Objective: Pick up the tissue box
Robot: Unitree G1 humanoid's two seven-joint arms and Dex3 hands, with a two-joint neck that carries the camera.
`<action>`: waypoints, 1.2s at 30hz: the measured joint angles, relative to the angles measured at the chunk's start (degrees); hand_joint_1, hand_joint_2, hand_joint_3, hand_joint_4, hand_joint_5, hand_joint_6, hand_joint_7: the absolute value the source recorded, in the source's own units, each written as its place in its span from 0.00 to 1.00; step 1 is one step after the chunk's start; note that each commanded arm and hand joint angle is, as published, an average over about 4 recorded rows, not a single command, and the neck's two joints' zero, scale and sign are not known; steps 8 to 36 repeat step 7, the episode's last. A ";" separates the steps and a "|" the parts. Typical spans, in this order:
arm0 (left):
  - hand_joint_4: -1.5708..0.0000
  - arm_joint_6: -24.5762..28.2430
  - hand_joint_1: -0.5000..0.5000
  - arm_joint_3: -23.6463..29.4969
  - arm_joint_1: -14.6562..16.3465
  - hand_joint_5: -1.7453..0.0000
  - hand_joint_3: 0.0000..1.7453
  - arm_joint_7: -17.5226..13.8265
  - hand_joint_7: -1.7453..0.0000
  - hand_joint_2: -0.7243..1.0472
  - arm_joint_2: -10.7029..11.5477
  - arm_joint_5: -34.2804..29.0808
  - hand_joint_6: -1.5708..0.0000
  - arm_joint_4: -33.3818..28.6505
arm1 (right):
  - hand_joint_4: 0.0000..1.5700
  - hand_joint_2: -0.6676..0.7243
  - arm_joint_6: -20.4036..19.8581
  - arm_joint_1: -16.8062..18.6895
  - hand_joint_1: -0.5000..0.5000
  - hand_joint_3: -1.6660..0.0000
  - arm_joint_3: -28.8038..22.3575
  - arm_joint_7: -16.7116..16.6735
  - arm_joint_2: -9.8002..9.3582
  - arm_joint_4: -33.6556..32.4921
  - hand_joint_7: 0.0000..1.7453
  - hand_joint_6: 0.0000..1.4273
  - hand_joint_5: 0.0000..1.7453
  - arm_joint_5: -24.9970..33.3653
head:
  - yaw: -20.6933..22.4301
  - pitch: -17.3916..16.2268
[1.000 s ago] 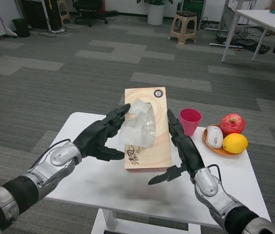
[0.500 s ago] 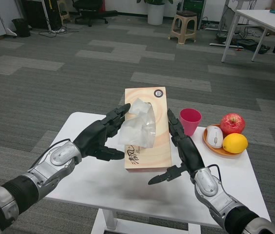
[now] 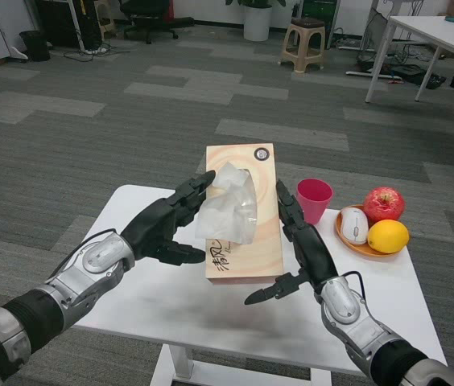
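Note:
The tissue box point(image 3: 262, 233) is a long wood-patterned carton with a white tissue point(image 3: 229, 211) sticking up from its top slot. It hangs tilted above the white table point(image 3: 203, 310), its far end reaching past the table's back edge. My left hand point(image 3: 163, 227) presses against its left side, fingers stretched along the box and partly hidden behind the tissue. My right hand point(image 3: 301, 245) presses against its right side, with the thumb poking out under the near corner. The box is held between the two hands.
A pink cup point(image 3: 314, 199) stands just right of the box. At the table's right edge an orange plate point(image 3: 354, 245) carries a red apple point(image 3: 383, 203), a lemon point(image 3: 388, 236) and a white computer mouse point(image 3: 355, 225). Grey carpet, a stool and another white table lie beyond.

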 measured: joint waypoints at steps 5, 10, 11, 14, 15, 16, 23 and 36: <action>1.00 0.00 1.00 0.00 0.00 1.00 0.05 0.00 1.00 0.95 0.01 0.00 1.00 -0.01 | 0.02 0.36 0.00 0.00 0.08 0.90 0.00 0.00 0.00 -0.01 0.00 0.00 0.00 0.00 | -0.03 0.01; 1.00 0.00 1.00 0.00 0.00 1.00 0.05 0.00 1.00 0.95 0.01 0.00 1.00 -0.02 | 0.02 0.36 0.00 0.00 0.08 0.90 0.00 0.00 0.00 -0.01 0.00 0.00 0.00 0.00 | -0.04 0.01; 1.00 0.00 1.00 0.00 0.00 1.00 0.05 0.00 1.00 0.95 0.01 0.00 1.00 -0.02 | 0.02 0.36 0.00 0.00 0.08 0.90 0.00 0.00 0.00 -0.01 0.00 0.00 0.00 0.00 | -0.04 0.01; 1.00 0.00 1.00 0.00 0.00 1.00 0.05 0.00 1.00 0.95 0.01 0.00 1.00 -0.02 | 0.02 0.36 0.00 0.00 0.08 0.90 0.00 0.00 0.00 -0.01 0.00 0.00 0.00 0.00 | -0.04 0.01; 1.00 0.00 1.00 0.00 0.00 1.00 0.05 0.00 1.00 0.95 0.01 0.00 1.00 -0.02 | 0.02 0.36 0.00 0.00 0.08 0.90 0.00 0.00 0.00 -0.01 0.00 0.00 0.00 0.00 | -0.04 0.01; 1.00 0.00 1.00 0.00 0.00 1.00 0.05 0.00 1.00 0.95 0.01 0.00 1.00 -0.02 | 0.02 0.36 0.00 0.00 0.08 0.90 0.00 0.00 0.00 -0.01 0.00 0.00 0.00 0.00 | -0.04 0.01; 1.00 0.00 1.00 0.00 0.00 1.00 0.05 0.00 1.00 0.95 0.01 0.00 1.00 -0.02 | 0.02 0.36 0.00 0.00 0.08 0.90 0.00 0.00 0.00 -0.01 0.00 0.00 0.00 0.00 | -0.04 0.01; 1.00 0.00 1.00 0.00 0.00 1.00 0.05 0.00 1.00 0.95 0.01 0.00 1.00 -0.02 | 0.02 0.36 0.00 0.00 0.08 0.90 0.00 0.00 0.00 -0.01 0.00 0.00 0.00 0.00 | -0.04 0.01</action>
